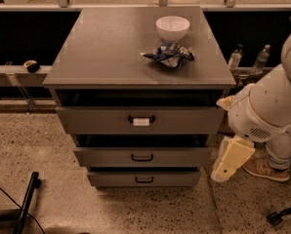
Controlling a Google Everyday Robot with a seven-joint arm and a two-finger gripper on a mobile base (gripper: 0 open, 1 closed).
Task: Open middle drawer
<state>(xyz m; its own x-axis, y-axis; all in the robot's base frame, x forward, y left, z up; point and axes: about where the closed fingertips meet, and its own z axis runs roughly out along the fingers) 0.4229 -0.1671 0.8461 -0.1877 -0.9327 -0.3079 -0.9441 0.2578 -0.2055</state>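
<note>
The grey cabinet (pixel 135 48) has three drawer fronts. The middle drawer (pixel 106 157) is a grey flat front with a small plain black bar handle (pixel 142 157). It sits below the taller top drawer (pixel 96 121), whose handle carries a white tag (pixel 141 122), and above the narrower bottom drawer (pixel 111 179). My gripper (pixel 229 160) is a cream-coloured piece hanging from the white arm (pixel 267 108). It is just off the cabinet's right side, level with the middle and bottom drawers, and touches neither handle.
A white bowl (pixel 172 27) and a crumpled blue-and-white bag (pixel 169 55) lie on the cabinet top. Two bottles (pixel 236 57) stand behind on the right. A shoe (pixel 266 168) is on the floor at right, and a black pole (pixel 26 201) at lower left.
</note>
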